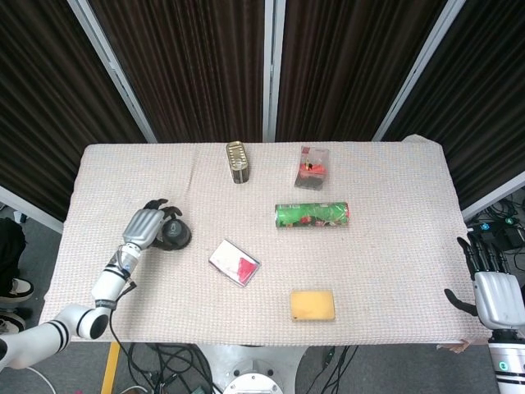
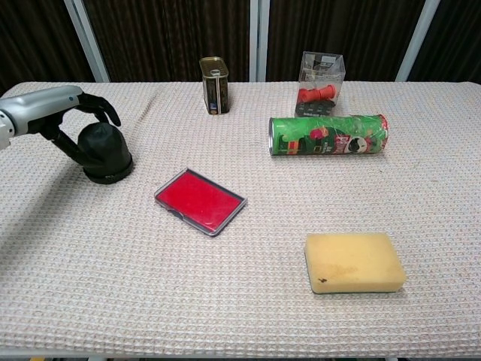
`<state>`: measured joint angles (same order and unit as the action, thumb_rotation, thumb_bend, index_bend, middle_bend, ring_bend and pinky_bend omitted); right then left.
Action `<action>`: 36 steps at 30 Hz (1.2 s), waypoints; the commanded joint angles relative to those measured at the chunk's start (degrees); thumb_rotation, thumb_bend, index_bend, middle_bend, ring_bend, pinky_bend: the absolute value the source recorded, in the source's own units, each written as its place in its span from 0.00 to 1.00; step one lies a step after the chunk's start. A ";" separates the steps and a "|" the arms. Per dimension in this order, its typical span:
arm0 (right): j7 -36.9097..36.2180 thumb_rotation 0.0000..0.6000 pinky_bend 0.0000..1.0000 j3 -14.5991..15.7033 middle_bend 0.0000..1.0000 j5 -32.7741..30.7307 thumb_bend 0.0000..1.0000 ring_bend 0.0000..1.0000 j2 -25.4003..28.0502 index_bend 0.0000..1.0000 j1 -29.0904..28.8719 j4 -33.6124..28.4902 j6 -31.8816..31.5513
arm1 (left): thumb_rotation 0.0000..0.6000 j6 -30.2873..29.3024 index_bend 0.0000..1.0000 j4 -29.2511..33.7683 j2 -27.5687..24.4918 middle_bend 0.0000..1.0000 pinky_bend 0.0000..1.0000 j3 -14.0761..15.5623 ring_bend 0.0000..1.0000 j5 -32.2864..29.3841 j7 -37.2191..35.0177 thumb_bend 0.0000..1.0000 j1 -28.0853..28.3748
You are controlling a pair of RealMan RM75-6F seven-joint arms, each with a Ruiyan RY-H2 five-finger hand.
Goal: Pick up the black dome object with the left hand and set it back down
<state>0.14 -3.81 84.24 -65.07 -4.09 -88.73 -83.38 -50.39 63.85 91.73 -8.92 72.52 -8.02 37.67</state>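
The left hand [image 1: 144, 227] has a silver-grey back and black fingers [image 2: 105, 110]. Its forearm is white with black joint bands. The right hand [image 1: 490, 287] looks alike: a silver-grey shell, black fingers, and a white wrist.

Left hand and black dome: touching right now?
Cannot tell. In the chest view the left hand arches over the dome, fingers spread, thumb overlapping its side; neither view shows contact or a gap plainly.

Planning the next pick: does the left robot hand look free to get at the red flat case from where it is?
Probably yes. The left robot hand is arched over the black dome object, and the red flat case lies beside it with only bare cloth between.
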 commanded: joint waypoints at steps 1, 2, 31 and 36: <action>0.00 1.00 0.00 0.00 0.00 -0.07 0.10 0.00 -0.02 0.00 -0.02 0.01 0.08 | 1.00 -0.32 0.31 1.59 -1.33 0.43 0.12 -0.69 0.12 -0.23 -0.59 0.13 -0.07; 0.01 1.00 0.00 0.01 0.00 -0.10 0.10 0.00 -0.04 0.00 -0.03 0.03 0.14 | 1.00 -0.38 0.31 2.30 -1.95 0.43 0.12 -0.88 0.12 -0.35 -0.65 0.13 -0.11; -1.24 1.00 0.00 -0.07 0.00 0.07 0.10 0.00 0.19 0.00 0.13 0.03 -0.30 | 1.00 2.99 0.15 -12.24 2.77 0.22 0.12 -3.83 0.08 -7.81 2.57 0.09 0.41; -1.51 1.00 0.00 -0.10 0.00 0.60 0.10 0.00 0.66 0.00 0.44 -0.35 -1.24 | 1.00 0.55 0.14 -8.42 0.95 0.21 0.12 -4.15 0.07 -6.15 2.84 0.09 0.29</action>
<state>-1.33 -3.90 84.79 -64.46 -3.71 -89.03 -84.56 -48.94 54.12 93.42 -12.92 65.76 -5.32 38.02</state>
